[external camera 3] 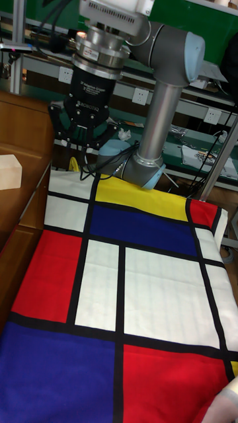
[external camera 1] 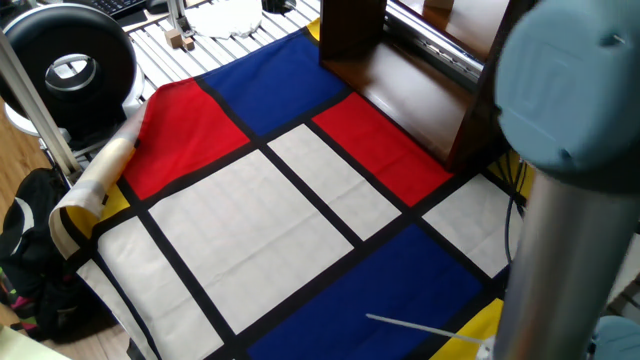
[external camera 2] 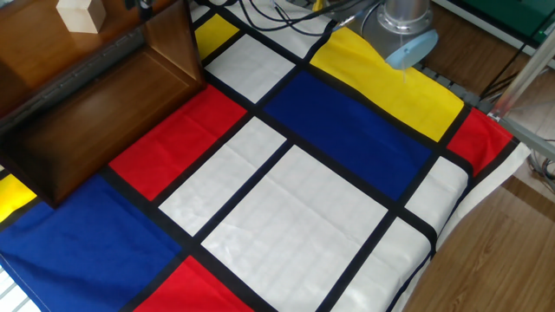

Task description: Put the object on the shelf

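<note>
So the table is covered by a cloth (external camera 1: 300, 210) in red, blue, white and yellow blocks with black lines. The dark brown shelf (external camera 1: 400, 80) sits at the far right corner. A big blurry grey robot arm (external camera 1: 565, 170) blocks the right side. There's a black round thing (external camera 1: 68, 62) top left and a rolled-up tube (external camera 1: 100, 170) along the cloth's left edge.

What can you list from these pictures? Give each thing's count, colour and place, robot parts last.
wooden cube: one, pale tan, on top of the shelf.
shelf: one, dark brown, at the cloth's edge.
cloth: one, red, blue, yellow and white blocks with black lines, covering the table.
small wooden blocks: a few, tan, on the slatted frame.
slatted frame: one, silver, beyond the cloth.
gripper: one, black, fingers open and empty, raised near the shelf.
</note>
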Robot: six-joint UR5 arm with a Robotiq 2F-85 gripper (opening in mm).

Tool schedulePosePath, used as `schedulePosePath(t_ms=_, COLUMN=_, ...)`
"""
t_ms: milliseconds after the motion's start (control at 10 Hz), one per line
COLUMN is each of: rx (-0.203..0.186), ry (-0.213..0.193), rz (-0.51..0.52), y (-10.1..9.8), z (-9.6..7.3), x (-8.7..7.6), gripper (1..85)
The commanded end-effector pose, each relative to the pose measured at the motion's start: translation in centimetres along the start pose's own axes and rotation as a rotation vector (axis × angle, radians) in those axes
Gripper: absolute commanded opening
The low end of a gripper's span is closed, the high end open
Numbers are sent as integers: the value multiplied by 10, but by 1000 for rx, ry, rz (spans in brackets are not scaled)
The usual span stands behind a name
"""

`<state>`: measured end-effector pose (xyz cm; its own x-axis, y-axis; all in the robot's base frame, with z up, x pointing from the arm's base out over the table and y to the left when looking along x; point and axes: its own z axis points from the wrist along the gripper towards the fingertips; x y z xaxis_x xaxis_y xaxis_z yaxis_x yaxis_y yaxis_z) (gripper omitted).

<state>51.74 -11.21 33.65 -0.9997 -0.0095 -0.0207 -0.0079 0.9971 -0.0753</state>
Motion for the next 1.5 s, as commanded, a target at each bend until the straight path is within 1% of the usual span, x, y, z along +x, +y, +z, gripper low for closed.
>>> schedulePosePath(t_ms=0, rx=-19, ry=-35, rz=17, y=13, z=5, x=7, gripper=287)
schedulePosePath(t_ms=100, rx=-23, ry=-49, rz=31, y=15, z=8, x=7, gripper=197)
schedulePosePath(t_ms=200, rx=-23, ry=-53, rz=38, y=17, z=9, x=9, gripper=143)
schedulePosePath(t_ms=400, rx=-30, ry=-64, rz=49, y=29, z=10, x=14, gripper=143)
schedulePosePath(t_ms=500, rx=-24, ry=-67, rz=61, y=34, z=12, x=16, gripper=140)
schedulePosePath(t_ms=600, rx=-6, ry=-75, rz=71, y=35, z=17, x=17, gripper=113)
schedulePosePath(t_ms=700, rx=13, ry=-81, rz=90, y=35, z=24, x=15, gripper=20)
schedulePosePath(t_ms=800, rx=22, ry=-83, rz=87, y=32, z=27, x=13, gripper=10)
schedulePosePath(t_ms=900, rx=18, ry=-84, rz=82, y=32, z=30, x=11, gripper=10)
schedulePosePath(t_ms=1000, rx=16, ry=-94, rz=75, y=32, z=36, x=7, gripper=10)
schedulePosePath(t_ms=1100, rx=17, ry=-104, rz=74, y=33, z=42, x=3, gripper=30)
schedulePosePath(t_ms=1200, rx=23, ry=-104, rz=73, y=35, z=45, x=2, gripper=37)
schedulePosePath(t_ms=1400, rx=32, ry=-100, rz=83, y=47, z=38, x=3, gripper=40)
